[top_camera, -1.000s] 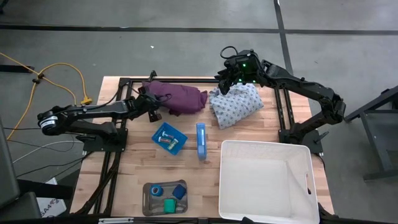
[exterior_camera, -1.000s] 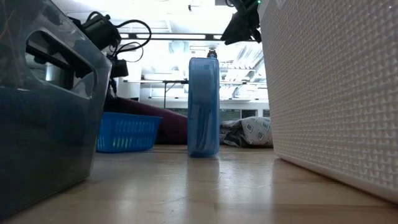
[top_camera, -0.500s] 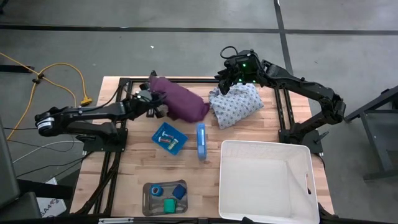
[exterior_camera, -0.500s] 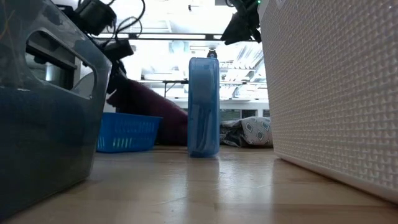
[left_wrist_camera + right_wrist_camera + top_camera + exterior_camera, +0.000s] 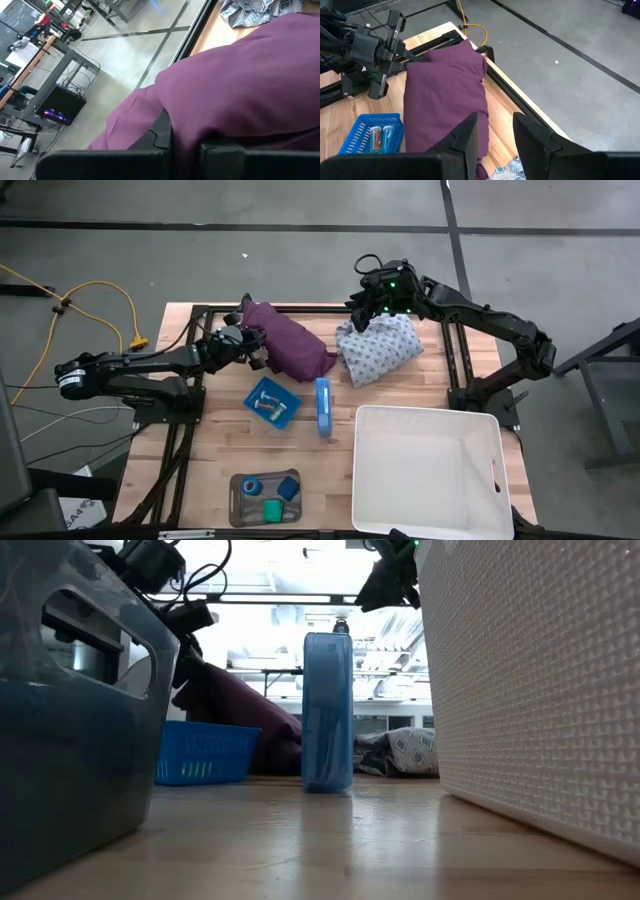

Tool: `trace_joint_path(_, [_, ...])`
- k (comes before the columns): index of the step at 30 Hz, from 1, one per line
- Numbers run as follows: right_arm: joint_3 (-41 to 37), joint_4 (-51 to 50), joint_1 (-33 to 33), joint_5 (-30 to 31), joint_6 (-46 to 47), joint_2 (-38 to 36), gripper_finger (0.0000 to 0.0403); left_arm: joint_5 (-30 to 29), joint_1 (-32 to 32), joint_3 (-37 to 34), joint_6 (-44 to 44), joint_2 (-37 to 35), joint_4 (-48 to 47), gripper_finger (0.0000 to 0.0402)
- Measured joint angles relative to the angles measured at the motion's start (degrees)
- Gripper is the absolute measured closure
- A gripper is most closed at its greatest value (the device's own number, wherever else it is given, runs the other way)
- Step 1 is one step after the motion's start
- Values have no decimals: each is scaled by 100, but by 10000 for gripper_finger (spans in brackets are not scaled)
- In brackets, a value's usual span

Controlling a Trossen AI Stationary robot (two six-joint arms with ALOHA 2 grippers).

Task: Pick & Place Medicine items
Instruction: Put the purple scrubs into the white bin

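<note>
A grey tray at the near edge holds a blue roll, a green roll and a small blue block. A blue basket at mid-table holds small vial-like pieces. My left gripper is shut on a purple cloth at the far side. My right gripper is open and empty, hovering above a patterned cloth at the far right. My left gripper pinches the purple cloth's left end between its two fingers. It comes roughly level from the table's left. One layer or several, I cannot tell. The held end is raised, and the rest slopes down onto the table.
A tall blue case stands upright between the basket and a big white bin at the near right. Black frame rails run along the table's far and side edges.
My left gripper has risen a little with the purple cloth's left end. That end has lifted off the table. The cloth has bunched up and swung toward the near edge, and its right part stays down.
</note>
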Motion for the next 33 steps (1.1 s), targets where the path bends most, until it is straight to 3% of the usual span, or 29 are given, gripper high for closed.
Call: trace_joint_path(33, [-2, 11, 4, 7, 145, -2, 293, 2, 13, 4, -795, 4, -2, 389])
